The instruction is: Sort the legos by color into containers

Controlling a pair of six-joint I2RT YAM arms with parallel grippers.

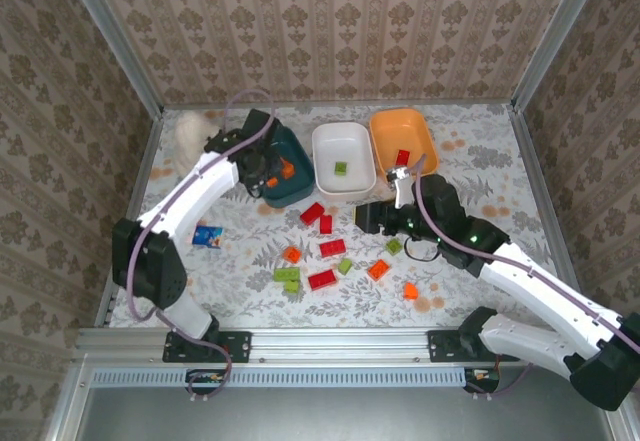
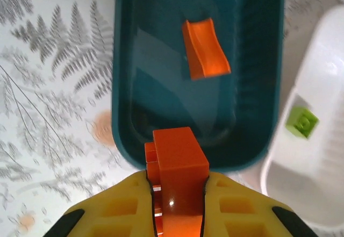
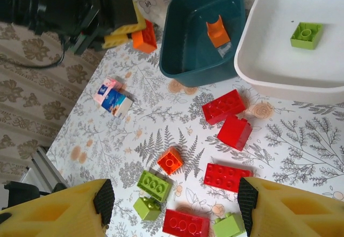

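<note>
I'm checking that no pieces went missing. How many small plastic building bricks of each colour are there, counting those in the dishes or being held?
Red plastic bricks: 5
Orange plastic bricks: 5, one of them held in the left end effector
Light green plastic bricks: 5
Total: 15

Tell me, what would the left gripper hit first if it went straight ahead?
Likely the dark teal dish: the left gripper, jaws shut on an orange brick, points over its near rim, so the brick would meet the dish floor first. Depth is unclear.
</note>
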